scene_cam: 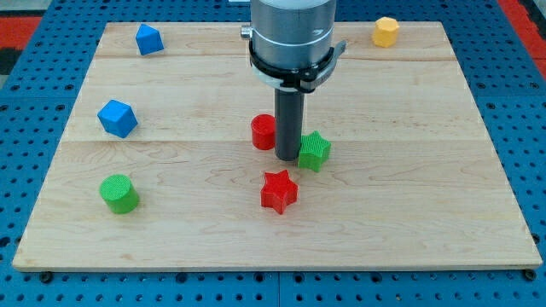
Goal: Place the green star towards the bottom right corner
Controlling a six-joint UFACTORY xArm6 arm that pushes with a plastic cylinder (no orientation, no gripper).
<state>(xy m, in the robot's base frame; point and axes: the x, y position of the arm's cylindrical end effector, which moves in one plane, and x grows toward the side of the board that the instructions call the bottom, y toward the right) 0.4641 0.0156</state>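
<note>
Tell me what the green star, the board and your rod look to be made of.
Green star: likely 3D-printed plastic, matte, with fine ridged lines across its faces. Board: light wood, smooth, with visible grain and plank seams. My rod, ending in my tip right against the star's left side: dark, smooth, slightly glossy; metal or plastic, can't tell.

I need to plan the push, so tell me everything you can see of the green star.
The green star is a small, chunky block with a ridged, layered surface that looks like printed plastic. It lies flat on the wooden board, near the middle, slightly toward the view's right. My tip stands right at its left side, seemingly touching it and hiding its left edge. The red star sits apart, below and to the left; the bottom right corner is far.
</note>
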